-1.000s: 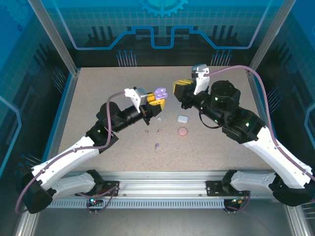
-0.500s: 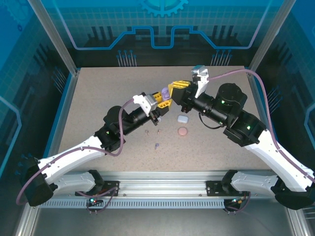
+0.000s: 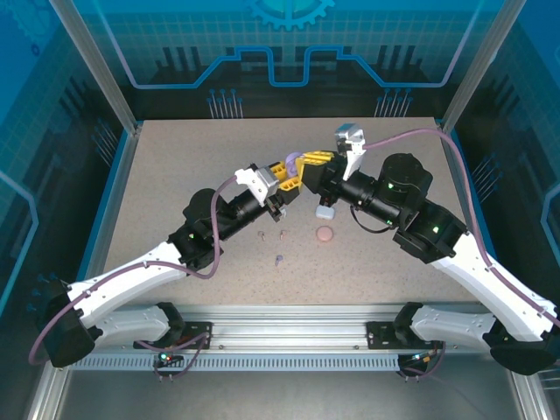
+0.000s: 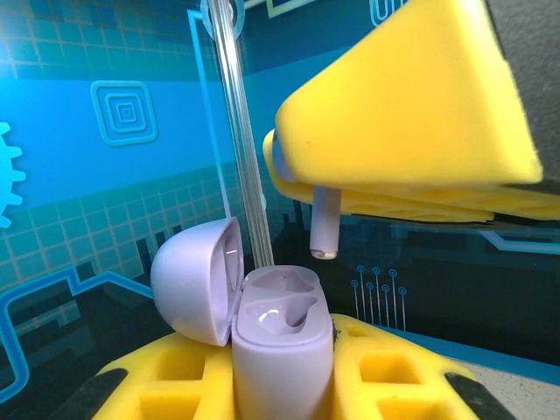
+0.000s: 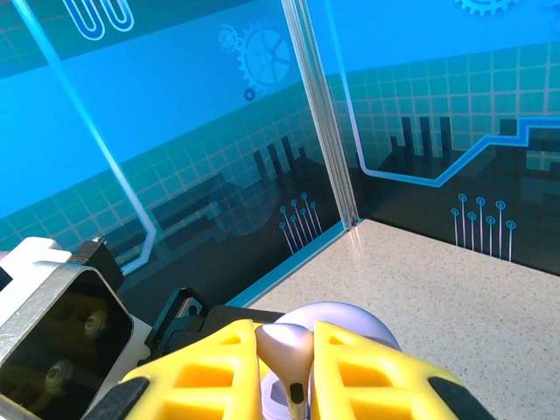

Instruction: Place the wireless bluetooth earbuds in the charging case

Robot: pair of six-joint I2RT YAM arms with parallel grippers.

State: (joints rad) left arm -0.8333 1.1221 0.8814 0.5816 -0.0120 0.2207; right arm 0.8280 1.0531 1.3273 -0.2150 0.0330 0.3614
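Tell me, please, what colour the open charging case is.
Pale purple charging case, best seen in the left wrist view.

White-shelled left arm [image 3: 122, 284] and right arm [image 3: 490, 280], black joints, green lights, purple cables [image 3: 411, 132]; left tool [image 4: 282, 367] and right tool [image 5: 287, 372] with yellow latticed fingers [image 5: 372, 372]

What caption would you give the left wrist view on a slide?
Left gripper holds the open purple charging case while the right gripper holds an earbud, stem down, above it.
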